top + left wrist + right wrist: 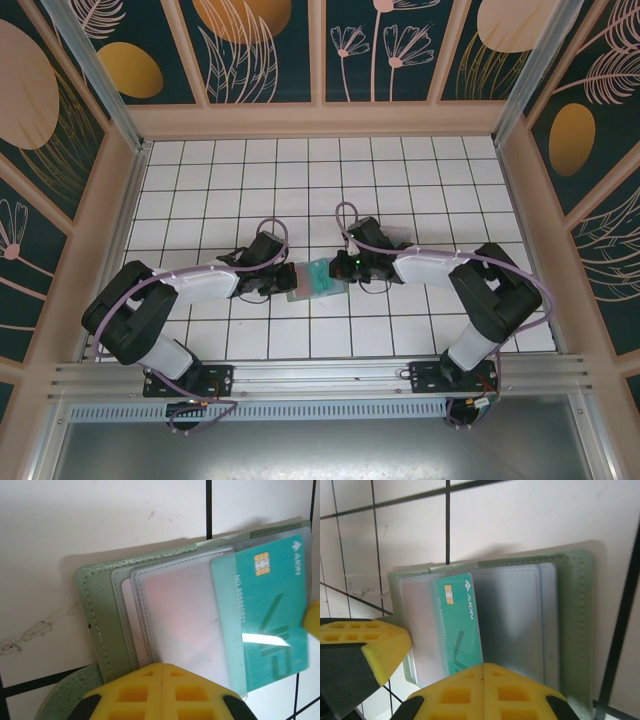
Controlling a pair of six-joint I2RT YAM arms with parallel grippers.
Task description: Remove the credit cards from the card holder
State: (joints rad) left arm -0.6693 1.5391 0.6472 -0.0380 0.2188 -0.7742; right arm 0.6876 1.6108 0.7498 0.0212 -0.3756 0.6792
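Both sets of jaws together, one open card holder (318,280) between them.
Left gripper (162,672) and right gripper (482,674) sit at opposite edges of the holder, which lies flat on the white tiled table (250,180), front centre; teal credit card (270,615) among its clear sleeves (185,610).

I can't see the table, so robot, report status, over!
Left gripper, right gripper: shut, tips over card holder. Holder lies open, one teal credit card partly out of its clear sleeve. No obstacle seen.

Card holder (316,279) flat between left fingers (284,281) and right fingers (347,270)
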